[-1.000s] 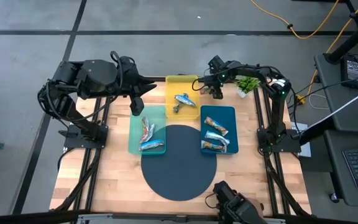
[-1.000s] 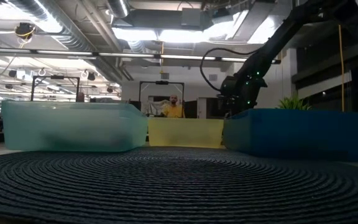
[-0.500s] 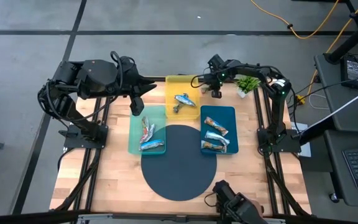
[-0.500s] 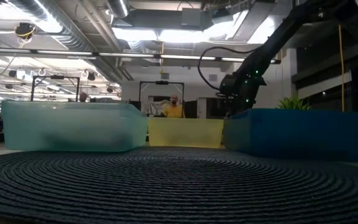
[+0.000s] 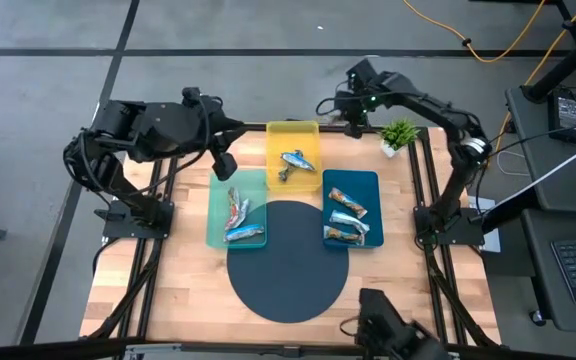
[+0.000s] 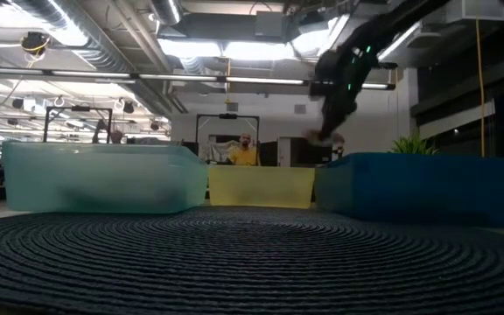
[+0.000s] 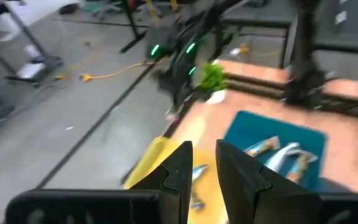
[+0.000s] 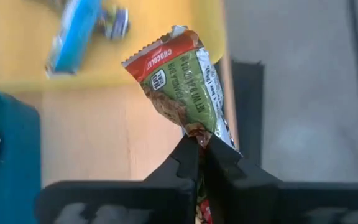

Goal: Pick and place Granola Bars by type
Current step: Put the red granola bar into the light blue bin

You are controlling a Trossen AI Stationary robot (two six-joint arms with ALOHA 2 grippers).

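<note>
My right gripper (image 5: 352,112) is shut on a brown-green granola bar with a red end (image 8: 182,84). It is raised above the table's far edge, beside the yellow tray's far right corner, and shows high in the low view (image 6: 326,131). The yellow tray (image 5: 280,138) holds a blue-white bar (image 5: 298,160). The pale green tray (image 5: 216,215) holds three bars (image 5: 236,212). The blue tray (image 5: 368,185) holds several bars (image 5: 346,215). My left gripper (image 7: 205,165) hangs over the table's far left, near the green tray, slightly open and empty. My right gripper pinches the bar's wrapper (image 8: 196,132) between its two fingers, which point downward from above. The red-topped end (image 8: 163,53) sticks out past the fingertips, along the fingers, and some wrapper shows farther back between them. The bar is lifted clear of table and trays.
A dark round mat (image 5: 288,262) lies at the table's near middle, in front of the three trays. A small green potted plant (image 5: 398,133) stands at the far right, close to my right arm. A person shows in the room beyond the table (image 6: 245,153).
My right gripper has risen and gone toward the table's far edge with the brown-green bar, now shut on it. In the low view it has climbed well above the trays' rims.
</note>
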